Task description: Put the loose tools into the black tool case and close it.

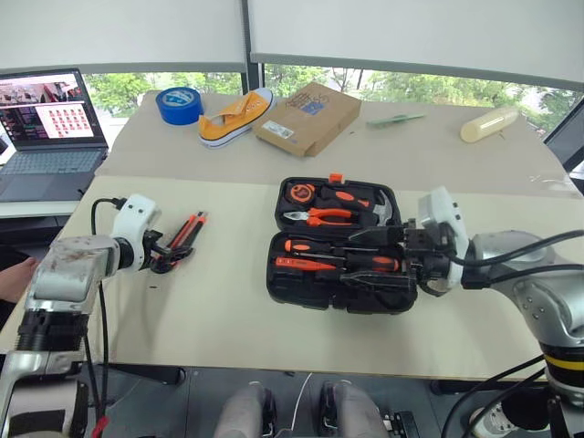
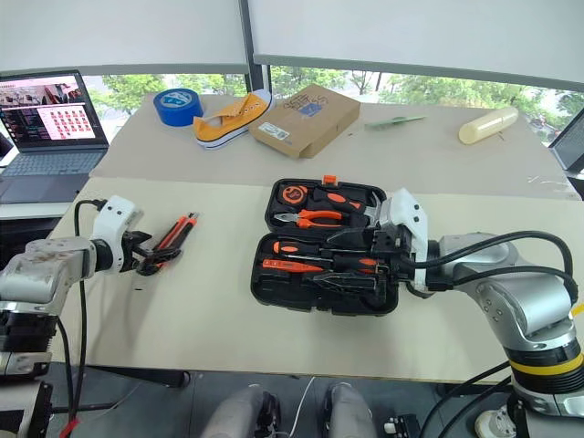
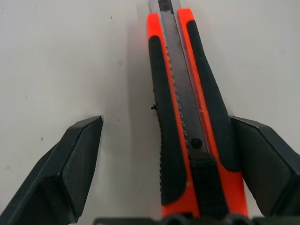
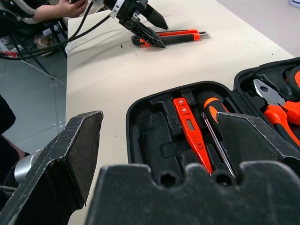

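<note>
My left gripper (image 1: pixel 167 253) is spread wide around the near end of the utility knife (image 1: pixel 188 231), which lies flat on the surface (image 1: pixel 228 319) left of the black tool case (image 1: pixel 336 245). The case lies open, screwdrivers and the tester pen (image 4: pixel 191 131) in its slots. My right gripper (image 1: pixel 379 255) hangs wide open over the case's near-right part.

At the counter's (image 1: pixel 228 301) far end: blue tape roll (image 1: pixel 179 105), yellow shoe (image 1: pixel 236 117), cardboard box (image 1: pixel 307 118), cream cylinder (image 1: pixel 488 123); an open laptop (image 1: pixel 47 128) stands left
</note>
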`<action>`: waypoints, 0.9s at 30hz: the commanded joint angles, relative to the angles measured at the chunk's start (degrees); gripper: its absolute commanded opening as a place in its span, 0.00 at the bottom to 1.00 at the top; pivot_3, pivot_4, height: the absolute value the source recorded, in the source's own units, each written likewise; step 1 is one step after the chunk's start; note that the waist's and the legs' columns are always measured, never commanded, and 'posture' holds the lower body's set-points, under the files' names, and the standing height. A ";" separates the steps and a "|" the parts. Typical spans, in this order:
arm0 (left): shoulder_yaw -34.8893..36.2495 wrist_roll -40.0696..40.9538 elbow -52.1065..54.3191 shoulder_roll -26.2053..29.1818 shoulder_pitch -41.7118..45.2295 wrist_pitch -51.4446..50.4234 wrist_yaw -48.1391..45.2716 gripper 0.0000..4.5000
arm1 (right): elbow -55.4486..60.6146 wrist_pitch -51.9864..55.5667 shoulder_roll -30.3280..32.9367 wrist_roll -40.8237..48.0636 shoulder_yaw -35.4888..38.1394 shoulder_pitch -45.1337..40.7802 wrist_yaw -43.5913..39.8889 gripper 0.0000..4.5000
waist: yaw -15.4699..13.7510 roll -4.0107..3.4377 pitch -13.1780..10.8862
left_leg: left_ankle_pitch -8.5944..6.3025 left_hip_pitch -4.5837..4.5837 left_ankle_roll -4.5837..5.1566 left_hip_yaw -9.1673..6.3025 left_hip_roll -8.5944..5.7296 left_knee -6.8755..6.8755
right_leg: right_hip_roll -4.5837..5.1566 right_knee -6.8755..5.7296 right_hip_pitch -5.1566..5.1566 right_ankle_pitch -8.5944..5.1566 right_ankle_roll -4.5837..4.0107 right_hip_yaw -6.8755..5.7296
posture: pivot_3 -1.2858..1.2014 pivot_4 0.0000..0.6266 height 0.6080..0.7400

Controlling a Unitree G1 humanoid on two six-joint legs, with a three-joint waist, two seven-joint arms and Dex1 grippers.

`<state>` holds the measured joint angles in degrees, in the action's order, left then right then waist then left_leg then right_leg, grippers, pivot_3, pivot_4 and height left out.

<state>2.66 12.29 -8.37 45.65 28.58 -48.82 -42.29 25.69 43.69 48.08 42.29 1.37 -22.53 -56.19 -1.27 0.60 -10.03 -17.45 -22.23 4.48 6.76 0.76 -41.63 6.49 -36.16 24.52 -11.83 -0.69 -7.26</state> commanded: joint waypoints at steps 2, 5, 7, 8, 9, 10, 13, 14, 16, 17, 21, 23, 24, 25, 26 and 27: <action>0.35 0.74 -0.10 0.38 -0.48 0.10 -1.25 0.67 | 1.95 -1.13 0.43 -0.11 2.12 0.53 0.53 1.00 | 0.04 0.00 0.00 | 0.00 0.01 0.00 0.00 0.00 0.00 | 0.05 0.00 0.00 0.00 0.00 0.03 | 0.52 0.24 0.93; 2.43 4.08 3.71 1.40 0.34 2.25 -5.62 0.43 | 2.23 -0.98 0.93 -0.06 3.25 1.34 0.68 1.00 | 0.06 0.00 0.00 | 0.00 -0.01 0.00 -0.01 0.01 0.00 | 0.10 0.01 0.02 0.00 0.00 0.04 | 0.52 0.24 0.93; 2.98 8.24 9.13 2.13 1.17 6.01 -12.59 0.38 | 2.49 -0.73 1.53 0.13 4.36 2.10 0.65 1.00 | -0.02 0.04 -0.02 | 0.00 -0.11 0.00 -0.02 0.02 0.00 | 0.14 0.02 0.11 0.00 0.00 0.02 | 0.52 0.24 0.93; 2.87 10.51 11.84 2.51 1.93 6.89 -16.07 0.38 | 2.66 -0.62 1.90 0.24 5.01 2.63 0.57 1.00 | -0.08 0.08 -0.03 | 0.00 -0.19 0.00 -0.02 0.02 -0.02 | 0.14 0.02 0.19 0.00 0.00 0.02 | 0.52 0.24 0.93; 1.27 11.91 14.20 2.78 3.88 7.52 -19.39 0.38 | 2.74 -0.52 2.46 0.29 5.88 3.59 0.36 1.00 | -0.12 0.12 -0.02 | 0.00 -0.33 0.00 -0.01 0.01 -0.06 | 0.16 0.01 0.31 0.01 -0.01 0.01 | 0.52 0.24 0.93; 0.06 12.63 15.50 2.99 5.19 7.81 -21.32 0.38 | 2.79 -0.47 2.83 0.32 6.46 4.27 0.22 1.00 | -0.24 0.13 -0.02 | 0.00 -0.44 0.00 -0.02 0.01 -0.08 | 0.16 0.02 0.42 0.02 -0.02 0.00 | 0.52 0.24 0.93; -8.90 10.21 17.09 2.78 10.74 9.87 -27.84 0.38 | 2.87 -1.41 4.02 -0.80 8.64 7.55 0.25 1.00 | -0.41 0.12 -0.01 | 0.02 -0.61 0.01 -0.01 -0.03 -0.17 | 0.01 0.01 0.51 0.03 0.00 -0.05 | 0.52 0.24 0.93; -12.88 8.62 17.34 1.93 12.79 12.55 -30.79 0.38 | 2.71 -1.77 4.40 -1.46 9.57 8.88 0.60 1.00 | -0.49 0.08 0.01 | 0.02 -0.59 0.01 0.04 -0.05 -0.17 | -0.04 0.01 0.48 0.03 0.00 -0.05 | 0.52 0.24 0.93; -18.64 6.33 17.11 -0.14 15.77 15.72 -34.12 0.38 | 2.71 -1.96 4.88 -2.07 11.07 10.94 1.10 1.00 | -0.51 0.05 0.03 | 0.02 -0.50 0.02 0.21 -0.11 -0.15 | -0.15 -0.02 0.46 0.03 0.02 -0.10 | 0.52 0.24 0.93; -21.27 5.14 16.66 -1.48 17.08 16.76 -35.08 0.38 | 2.88 -1.82 5.09 -2.12 11.91 12.04 1.24 1.00 | -0.53 0.05 0.03 | 0.02 -0.46 0.02 0.29 -0.10 -0.13 | -0.20 -0.03 0.47 0.03 0.03 -0.10 | 0.52 0.24 0.93; -29.82 -1.50 12.69 -5.59 20.16 21.51 -36.65 0.38 | 4.61 -1.08 5.55 -1.57 14.91 16.45 1.91 1.00 | -0.41 0.07 0.02 | 0.02 -0.47 0.03 0.37 -0.07 -0.14 | -0.32 -0.05 0.53 0.03 0.05 0.00 | 0.52 0.24 0.93; -32.38 -3.92 9.96 -7.68 21.06 22.41 -36.20 0.38 | 5.94 -1.28 5.47 -1.60 16.18 18.58 2.38 1.00 | -0.24 0.06 0.02 | 0.02 -0.47 0.03 0.38 -0.03 -0.13 | -0.36 -0.06 0.56 0.03 0.05 0.02 | 0.52 0.24 0.93; -33.00 -4.80 8.55 -8.83 21.48 22.29 -35.56 0.38 | 6.58 -1.38 5.38 -1.68 16.68 19.43 2.72 1.00 | -0.23 0.06 0.02 | 0.02 -0.46 0.03 0.38 -0.02 -0.13 | -0.37 -0.05 0.56 0.03 0.05 0.04 | 0.52 0.24 0.93; -33.47 -5.58 7.16 -10.06 21.83 22.04 -34.87 0.38 | 7.16 -1.52 5.23 -1.76 17.23 20.24 3.07 1.00 | -0.26 0.07 0.02 | 0.03 -0.47 0.03 0.36 -0.02 -0.14 | -0.36 -0.06 0.56 0.03 0.05 0.05 | 0.52 0.24 0.93; -33.73 -6.11 6.25 -11.00 22.02 22.04 -34.55 0.38 | 7.63 -1.58 5.08 -1.75 17.68 20.89 3.41 1.00 | -0.26 0.07 0.02 | 0.03 -0.47 0.04 0.36 -0.02 -0.14 | -0.36 -0.06 0.56 0.03 0.06 0.06 | 0.52 0.24 0.93; -33.75 -6.30 5.74 -11.89 22.11 22.26 -34.52 0.38 | 8.05 -1.63 4.94 -1.70 18.05 21.44 3.70 1.00 | -0.31 0.07 0.02 | 0.03 -0.48 0.05 0.37 -0.03 -0.15 | -0.36 -0.05 0.56 0.03 0.07 0.07 | 0.52 0.24 0.93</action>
<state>-31.45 6.76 -2.26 34.64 49.19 -27.57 -77.26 31.42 43.03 52.85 40.11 16.58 -1.49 -53.30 -1.58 0.67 -10.02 -17.42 -22.72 4.53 7.11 0.74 -41.78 6.14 -36.20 25.07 -11.82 -0.58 -7.16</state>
